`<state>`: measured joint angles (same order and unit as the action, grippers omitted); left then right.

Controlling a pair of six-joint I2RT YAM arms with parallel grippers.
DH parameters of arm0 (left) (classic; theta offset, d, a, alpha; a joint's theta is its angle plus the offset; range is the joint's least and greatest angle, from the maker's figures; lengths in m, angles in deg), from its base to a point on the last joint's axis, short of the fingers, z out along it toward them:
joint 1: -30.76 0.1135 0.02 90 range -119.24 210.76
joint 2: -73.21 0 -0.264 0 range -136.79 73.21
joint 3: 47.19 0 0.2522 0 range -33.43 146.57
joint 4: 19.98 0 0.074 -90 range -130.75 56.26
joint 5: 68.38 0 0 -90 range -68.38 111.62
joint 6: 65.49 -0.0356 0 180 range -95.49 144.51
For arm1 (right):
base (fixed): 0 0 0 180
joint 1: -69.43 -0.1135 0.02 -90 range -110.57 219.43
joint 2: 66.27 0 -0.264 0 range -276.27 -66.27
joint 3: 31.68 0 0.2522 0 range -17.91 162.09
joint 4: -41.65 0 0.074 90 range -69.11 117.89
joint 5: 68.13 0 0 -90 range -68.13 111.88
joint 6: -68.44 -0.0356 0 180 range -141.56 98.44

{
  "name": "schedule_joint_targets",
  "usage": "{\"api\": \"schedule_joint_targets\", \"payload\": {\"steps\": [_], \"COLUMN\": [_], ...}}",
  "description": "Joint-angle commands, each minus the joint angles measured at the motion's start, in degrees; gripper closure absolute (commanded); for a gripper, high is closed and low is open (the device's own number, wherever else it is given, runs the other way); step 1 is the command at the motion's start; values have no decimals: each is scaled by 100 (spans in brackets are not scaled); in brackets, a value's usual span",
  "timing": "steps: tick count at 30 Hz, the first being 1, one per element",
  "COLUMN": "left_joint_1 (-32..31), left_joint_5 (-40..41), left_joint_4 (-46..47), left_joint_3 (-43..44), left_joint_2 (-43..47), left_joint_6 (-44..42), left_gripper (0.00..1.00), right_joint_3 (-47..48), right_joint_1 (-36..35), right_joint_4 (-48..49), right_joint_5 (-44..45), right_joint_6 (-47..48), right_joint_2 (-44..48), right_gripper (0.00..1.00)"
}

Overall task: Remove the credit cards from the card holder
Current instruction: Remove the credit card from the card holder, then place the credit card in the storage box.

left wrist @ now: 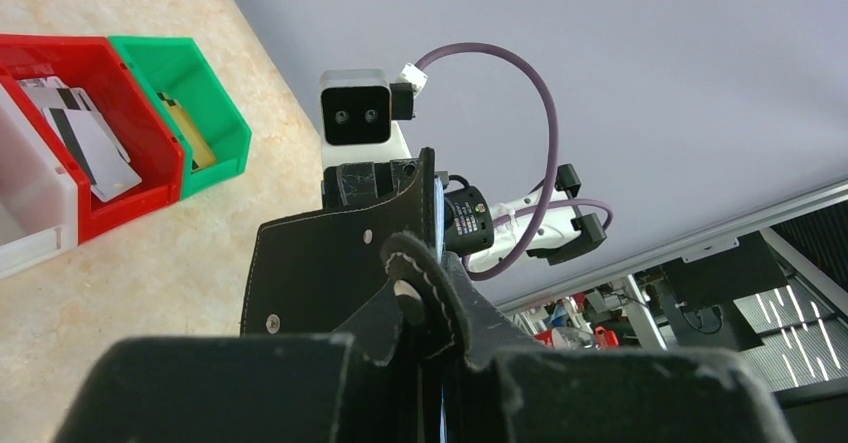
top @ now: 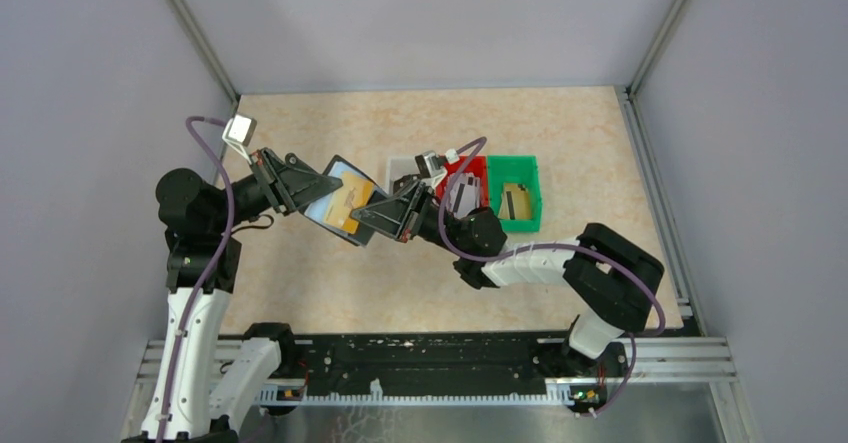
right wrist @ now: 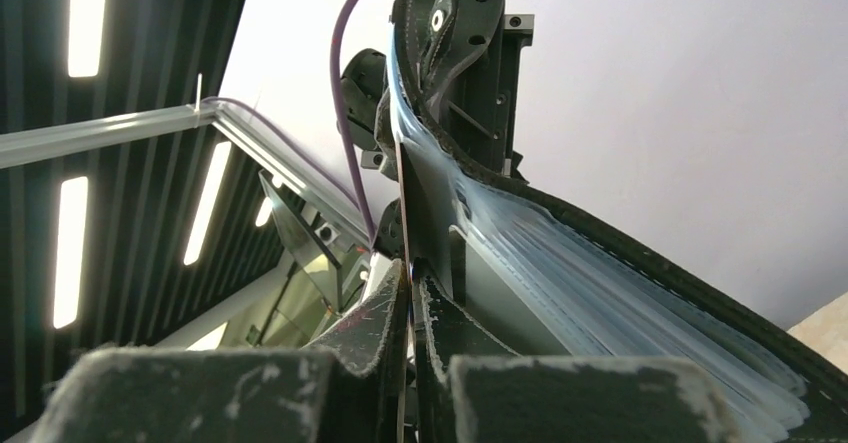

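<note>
Card holder (top: 322,209), credit card (top: 352,203) in it, between left claw (top: 322,185) and right claw (top: 386,213); bins (top: 535,199) rightward hold cards (top: 462,195).

Card holder (left wrist: 320,273): black, leather-like, matt, fine grain, pale thread stitching along the edges. Small round rivet (left wrist: 368,235), dull metal.
Inner slots (right wrist: 560,283): pale blue, smooth, faint sheen.
Gold card (top: 350,201): smooth plastic, slight shine.
Grey-white cards (left wrist: 95,148): plastic, smooth, dark stripe.
Red bin (left wrist: 150,133), green bin (left wrist: 215,113), white bin (left wrist: 35,213): moulded plastic, glossy.
Table (left wrist: 150,263): beige, mottled like stone, matt.
Left gripper (left wrist: 420,373) pads (left wrist: 220,388) and right gripper (right wrist: 410,383) pads (right wrist: 200,398): black, rough, scuffed whitish.
Cable (left wrist: 545,133): purple sheath, smooth.
Rail (top: 680,358): bare brushed metal.
</note>
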<state>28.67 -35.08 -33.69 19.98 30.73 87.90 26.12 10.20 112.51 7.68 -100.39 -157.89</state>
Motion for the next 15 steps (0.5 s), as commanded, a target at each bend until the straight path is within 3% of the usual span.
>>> {"api": "schedule_joint_targets", "payload": {"steps": [1,15], "left_joint_1": [41,97], "left_joint_5": [-99,-39], "left_joint_4": [314,258], "left_joint_3": [58,168], "left_joint_2": [36,-76], "left_joint_6": [26,-254], "left_gripper": [100,100], "right_joint_3": [132,-843], "right_joint_1": [31,128], "right_joint_4": [639,64], "right_joint_5": [35,179], "right_joint_6": [-4,336], "right_joint_2": [126,952], "right_gripper": [100,100]}}
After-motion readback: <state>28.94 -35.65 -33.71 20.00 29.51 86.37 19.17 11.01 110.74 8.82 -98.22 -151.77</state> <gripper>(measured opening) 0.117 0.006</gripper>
